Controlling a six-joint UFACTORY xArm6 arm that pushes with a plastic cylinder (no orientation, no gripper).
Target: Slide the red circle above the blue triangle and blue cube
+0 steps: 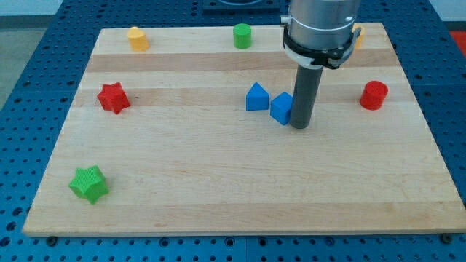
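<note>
The red circle [374,95] lies near the view's right edge of the bench [218,189], level with the blue triangle [256,97] and blue cube [282,108], untouched. No gripper is fitted; my tip [300,126] is set touching the cube's right. The approach step is judged in hand: the tip must be brought round the circle's right and lower side to push it up and leftward.

Blue blocks: 2, a triangle [256,97] and a cube [281,108], side by side at board centre.
Red blocks: 2, a star [113,97] at 9 o'clock, a circle [374,95] at 3 o'clock.
Green blocks: 2, a star [89,183] at 8 o'clock, a cylinder [242,36] at 12 o'clock.
Yellow blocks: 2 [137,38], at 10 o'clock and 1 o'clock.
Partly hidden yellow block: 1 [357,38] of these 2, at 1 o'clock, shape unclear.
Boards: 1 [218,189].
Rods: 1, my tip [300,126].
</note>
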